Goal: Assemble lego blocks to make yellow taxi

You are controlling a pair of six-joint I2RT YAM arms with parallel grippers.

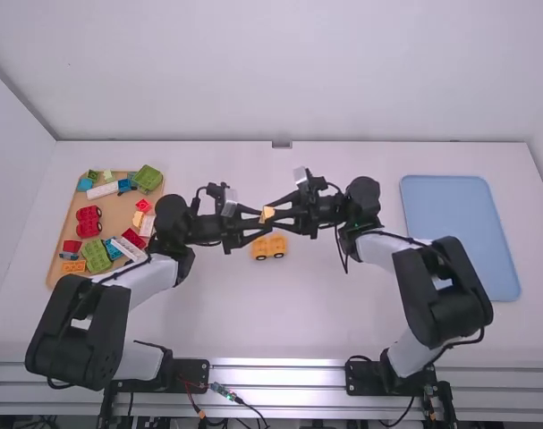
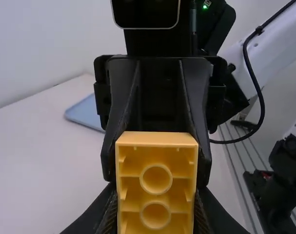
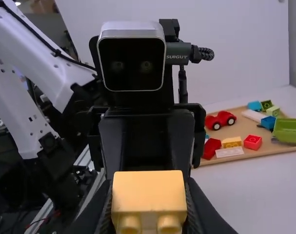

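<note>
Lego block is yellow, kinda chunky, hollow underneath with round tubes; both arms' jaws are pinching it.

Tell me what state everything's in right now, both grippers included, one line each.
Left gripper: shut on the yellow block
Right gripper: shut on the yellow block
Yellow block: held above the table
Yellow wheeled base: on the table, unheld
Red car: standing on its wheels
Wooden tray: holding assorted pieces
Blue tray: lying flat
</note>
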